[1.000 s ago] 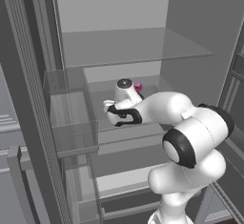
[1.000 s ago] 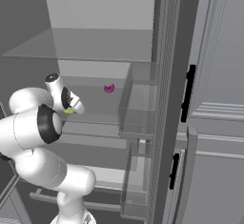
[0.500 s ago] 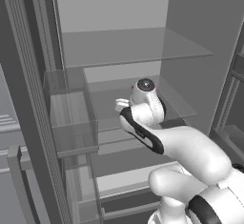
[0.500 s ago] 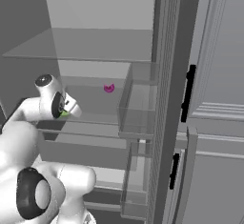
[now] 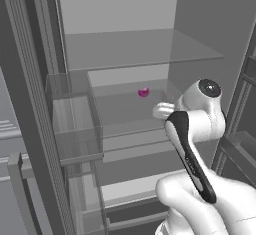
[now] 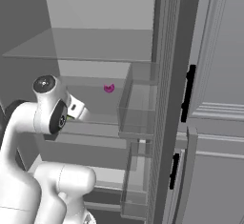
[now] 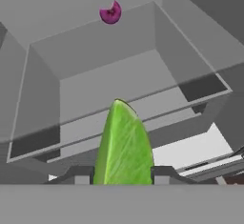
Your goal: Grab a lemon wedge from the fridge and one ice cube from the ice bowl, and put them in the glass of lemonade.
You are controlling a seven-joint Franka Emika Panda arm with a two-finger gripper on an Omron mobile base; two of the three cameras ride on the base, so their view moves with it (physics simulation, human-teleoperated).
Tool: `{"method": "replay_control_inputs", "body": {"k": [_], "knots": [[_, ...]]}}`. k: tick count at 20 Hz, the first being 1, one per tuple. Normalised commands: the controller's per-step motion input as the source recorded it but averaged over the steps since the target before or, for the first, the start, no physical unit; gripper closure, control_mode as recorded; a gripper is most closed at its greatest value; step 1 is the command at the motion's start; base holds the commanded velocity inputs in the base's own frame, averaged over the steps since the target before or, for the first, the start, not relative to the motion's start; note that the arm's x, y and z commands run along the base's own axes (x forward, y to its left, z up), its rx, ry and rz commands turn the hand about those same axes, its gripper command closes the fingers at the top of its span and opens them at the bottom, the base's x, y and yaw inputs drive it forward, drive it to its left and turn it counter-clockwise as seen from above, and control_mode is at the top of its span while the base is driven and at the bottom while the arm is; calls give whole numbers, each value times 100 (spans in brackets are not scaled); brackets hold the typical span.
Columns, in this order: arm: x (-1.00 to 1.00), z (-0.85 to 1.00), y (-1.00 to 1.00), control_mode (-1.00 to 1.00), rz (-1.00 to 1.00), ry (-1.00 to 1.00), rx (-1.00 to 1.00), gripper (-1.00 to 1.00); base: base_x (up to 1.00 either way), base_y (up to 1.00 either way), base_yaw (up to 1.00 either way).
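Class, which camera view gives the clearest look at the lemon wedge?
The hand view: the lemon wedge stands large and green between the gripper fingertips. In the right base view it is a thin green sliver beside the wrist; the left base view hides it behind the arm.

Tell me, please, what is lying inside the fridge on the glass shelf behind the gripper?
On the glass shelf inside the fridge lies one small magenta object, beyond the gripper holding the lemon wedge. The arm covers part of the shelf's right side.

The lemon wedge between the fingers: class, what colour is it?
Bright yellow-green, seen best in the hand view, where the lemon wedge stands upright.
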Motion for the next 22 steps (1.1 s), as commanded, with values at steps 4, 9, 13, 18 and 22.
{"method": "replay_control_inputs", "body": {"k": [4,9,13,18,22], "knots": [[-96,100,-29,-100,12,12,-8,100,0,0,0],[-87,86,1,-100,6,21,-12,100,0,0,0],[-62,25,-4,-100,0,5,-7,100,0,0,0],[0,0,-6,-100,-3,0,0,100,0,0,0],[-6,0,0,-100,0,0,0,100,0,0,0]]}}
